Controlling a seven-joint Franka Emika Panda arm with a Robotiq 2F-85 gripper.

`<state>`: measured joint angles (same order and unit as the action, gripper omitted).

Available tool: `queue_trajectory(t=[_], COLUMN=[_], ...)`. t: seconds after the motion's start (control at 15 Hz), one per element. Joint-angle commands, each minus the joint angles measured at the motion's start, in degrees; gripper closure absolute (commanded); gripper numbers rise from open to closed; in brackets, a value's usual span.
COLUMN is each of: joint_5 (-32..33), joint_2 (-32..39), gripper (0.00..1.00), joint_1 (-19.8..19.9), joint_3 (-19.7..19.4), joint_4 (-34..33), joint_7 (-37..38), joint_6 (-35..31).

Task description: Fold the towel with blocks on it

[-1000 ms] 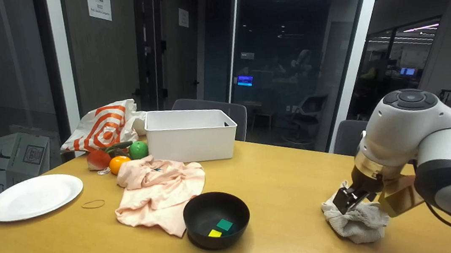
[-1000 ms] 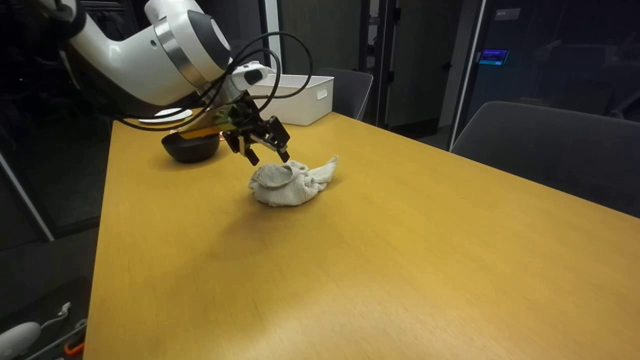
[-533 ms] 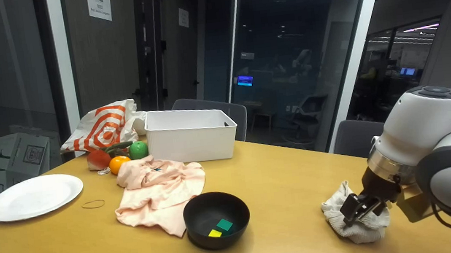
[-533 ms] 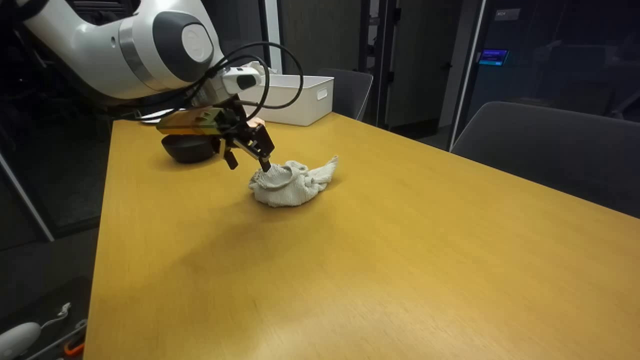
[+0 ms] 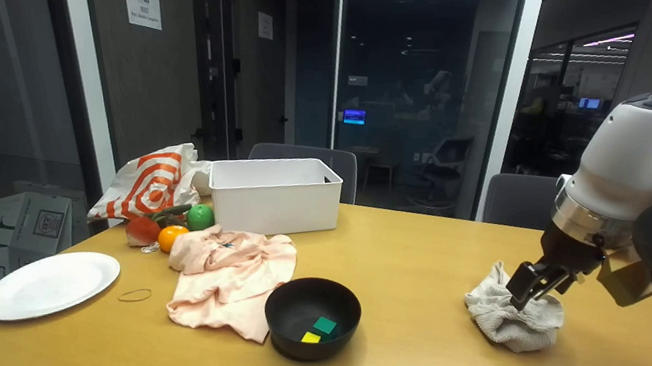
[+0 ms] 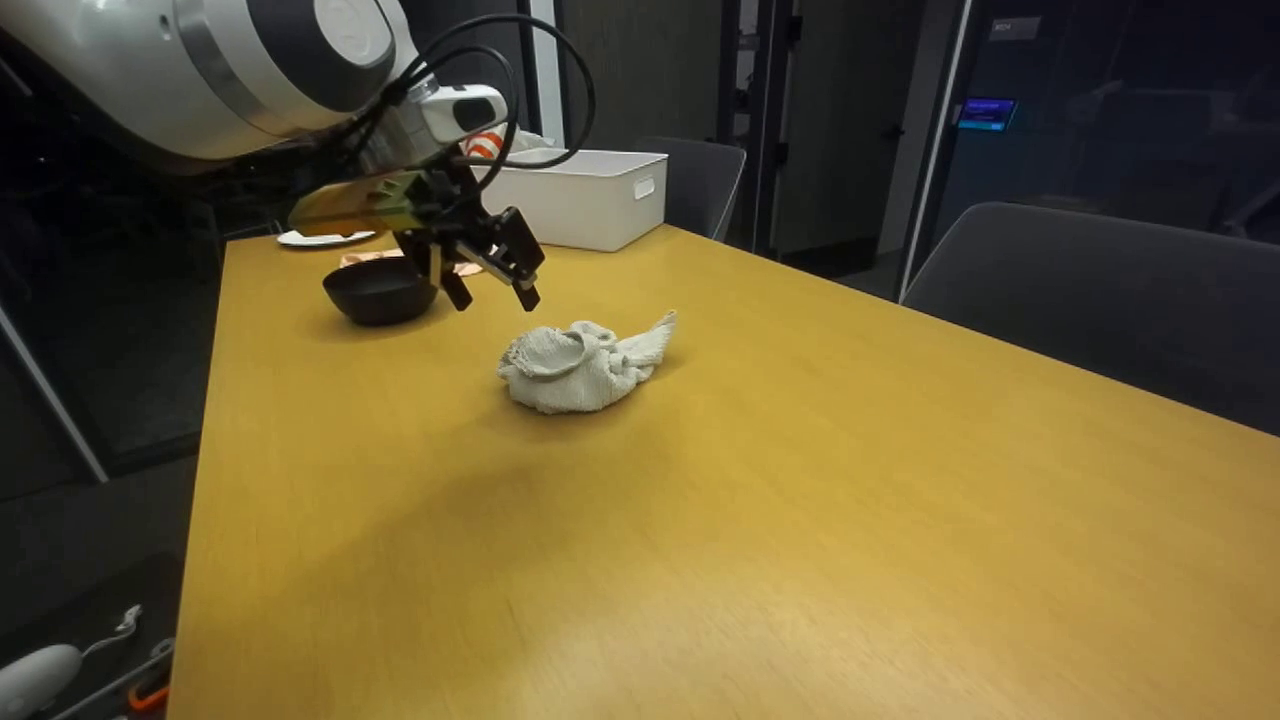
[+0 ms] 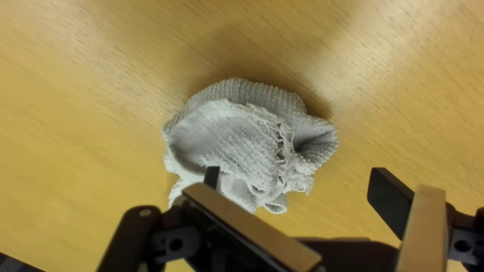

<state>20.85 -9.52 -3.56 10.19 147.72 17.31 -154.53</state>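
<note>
A crumpled off-white towel lies bunched on the table in both exterior views (image 5: 498, 320) (image 6: 585, 372). It also shows in the wrist view (image 7: 234, 132), with frayed threads and several folds. My gripper is open and empty in both exterior views (image 5: 540, 296) (image 6: 494, 298). It hangs above and beside the towel, apart from it. In the wrist view the jaws (image 7: 298, 183) are wide apart; one fingertip overlaps the towel's lower edge, the other is over bare table. No blocks show on the towel. A green block (image 5: 324, 325) and a yellow block (image 5: 311, 337) lie in a black bowl.
The black bowl (image 5: 280, 317) stands beside a crumpled pink cloth (image 5: 232, 273). A white bin (image 5: 276, 207), a plastic bag (image 5: 148, 185), toy produce (image 5: 201, 217) and a white plate (image 5: 49, 285) are farther along the table. A dark chair (image 6: 1090, 290) stands at the table's edge.
My gripper has moved back from above the towel toward the robot's base, first lower, then up again. It stays open. The towel has not moved.
</note>
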Motion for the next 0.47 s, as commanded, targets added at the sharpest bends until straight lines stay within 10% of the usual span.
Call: queue_trajectory(t=[0.0, 0.4], joint_5=[1.0, -0.4], joint_2=[-4.1, -2.6], gripper=[0.0, 0.0], joint_1=[0.7, 0.5], joint_3=[0.4, 0.3], joint_4=[1.9, 1.8], joint_7=[0.3, -0.8], joint_6=[2.9, 4.5])
